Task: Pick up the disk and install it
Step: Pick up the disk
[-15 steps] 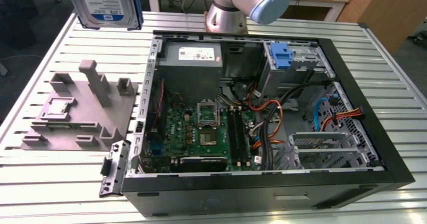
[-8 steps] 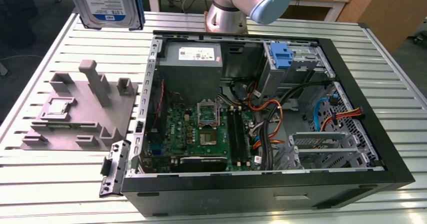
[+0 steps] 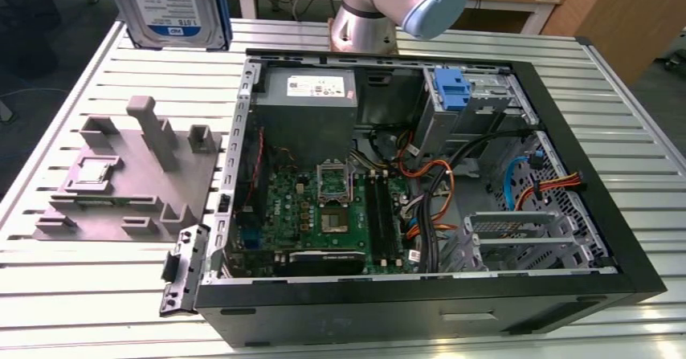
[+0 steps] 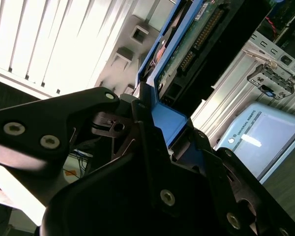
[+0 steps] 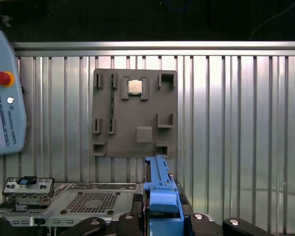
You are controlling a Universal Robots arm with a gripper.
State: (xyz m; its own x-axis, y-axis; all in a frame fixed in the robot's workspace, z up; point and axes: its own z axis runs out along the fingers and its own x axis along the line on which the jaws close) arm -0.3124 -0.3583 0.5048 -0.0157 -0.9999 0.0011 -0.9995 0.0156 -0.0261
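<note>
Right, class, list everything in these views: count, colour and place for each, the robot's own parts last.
disk: one, silver with blue rails, held up above the table's corner, exterior view's left.
computer case: one, black, open, on the table.
power supply: one, grey, inside the case.
motherboard: one, green, on the case floor.
bracket: one, blue, in the case's drive bay.
fixture plate: one, grey, on the table beside the case.
table: one, silver, slatted, under everything.
arm: one, silver and blue, past the case's far side.
tool: one, black, shut on the disk.
</note>
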